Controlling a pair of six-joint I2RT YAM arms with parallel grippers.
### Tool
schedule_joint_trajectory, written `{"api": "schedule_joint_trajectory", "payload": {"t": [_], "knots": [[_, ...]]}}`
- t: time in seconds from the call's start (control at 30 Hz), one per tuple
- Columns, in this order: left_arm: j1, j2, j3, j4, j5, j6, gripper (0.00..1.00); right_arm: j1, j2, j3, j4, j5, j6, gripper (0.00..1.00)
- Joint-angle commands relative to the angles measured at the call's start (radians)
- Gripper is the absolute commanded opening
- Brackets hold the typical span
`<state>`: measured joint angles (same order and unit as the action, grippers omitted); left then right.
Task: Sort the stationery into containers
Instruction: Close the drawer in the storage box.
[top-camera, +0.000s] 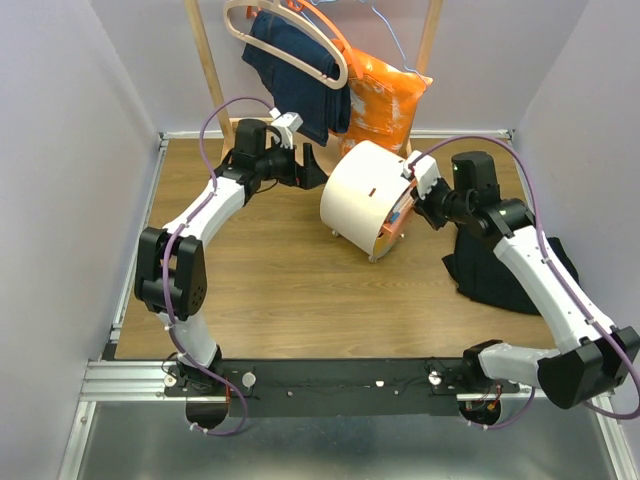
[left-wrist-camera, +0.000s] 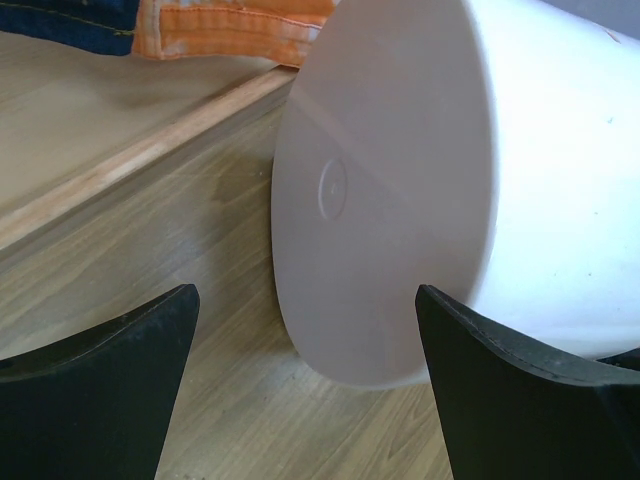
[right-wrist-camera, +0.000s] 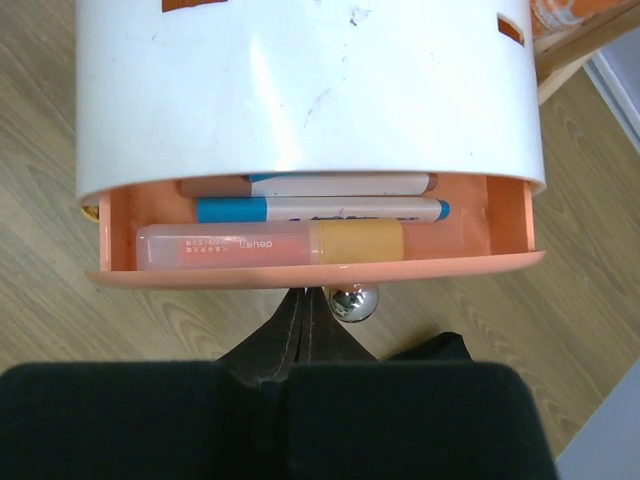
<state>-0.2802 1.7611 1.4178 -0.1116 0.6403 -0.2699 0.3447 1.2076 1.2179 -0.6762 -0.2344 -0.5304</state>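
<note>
Stationery (right-wrist-camera: 322, 210): 3 pcs in part-open orange drawer (right-wrist-camera: 320, 273) of white cabinet (top-camera: 360, 192). R gripper (right-wrist-camera: 305, 305) closed tight, tips beside knob (right-wrist-camera: 353, 302). L gripper (left-wrist-camera: 307, 292) spread wide at cabinet back.

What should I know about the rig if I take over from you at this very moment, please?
Left gripper: open, holding nothing, close to the back of the cabinet.
Right gripper: shut, empty, fingertips just beside the knob of the drawer.
Drawer: partly pulled out. It holds an orange-pink marker, a blue-capped marker and a third pen behind them.
Done: those three are stowed, and the top view shows no stationery outside the cabinet.
Left: probably push this drawer shut. What the other drawers hold cannot be seen.
</note>
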Motion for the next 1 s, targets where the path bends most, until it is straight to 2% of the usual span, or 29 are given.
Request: {"api": "schedule_joint_trajectory", "payload": {"t": [0.0, 0.47, 0.53, 0.57, 0.7, 0.77, 0.87, 0.9, 0.97], "knots": [[-0.028, 0.015, 0.040, 0.000, 0.002, 0.021, 0.98, -0.004, 0.052, 0.037, 0.070, -0.057, 0.018, 0.01], [-0.045, 0.008, 0.033, 0.000, -0.010, 0.026, 0.98, -0.006, 0.122, 0.045, 0.181, -0.106, 0.055, 0.01], [-0.043, -0.005, 0.039, -0.023, -0.045, 0.049, 0.98, -0.006, 0.129, 0.061, 0.158, -0.091, 0.053, 0.01], [-0.043, -0.012, 0.047, -0.045, -0.109, 0.061, 0.98, -0.004, 0.127, 0.069, 0.121, -0.077, 0.050, 0.01], [-0.016, -0.133, 0.046, -0.118, -0.243, 0.121, 0.96, -0.015, 0.057, 0.046, 0.067, -0.020, 0.050, 0.01], [-0.011, -0.193, 0.006, -0.117, -0.272, 0.167, 0.92, -0.016, 0.011, 0.005, 0.058, -0.003, 0.067, 0.01], [-0.014, -0.310, -0.095, -0.086, -0.240, 0.167, 0.78, -0.018, -0.045, -0.024, 0.040, 0.038, 0.116, 0.01], [-0.019, -0.342, -0.112, -0.097, -0.208, 0.164, 0.64, -0.018, -0.052, -0.040, 0.040, 0.058, 0.131, 0.01], [-0.034, -0.351, -0.141, -0.128, -0.148, 0.143, 0.46, -0.026, -0.074, -0.058, 0.056, 0.127, 0.174, 0.03]]}}
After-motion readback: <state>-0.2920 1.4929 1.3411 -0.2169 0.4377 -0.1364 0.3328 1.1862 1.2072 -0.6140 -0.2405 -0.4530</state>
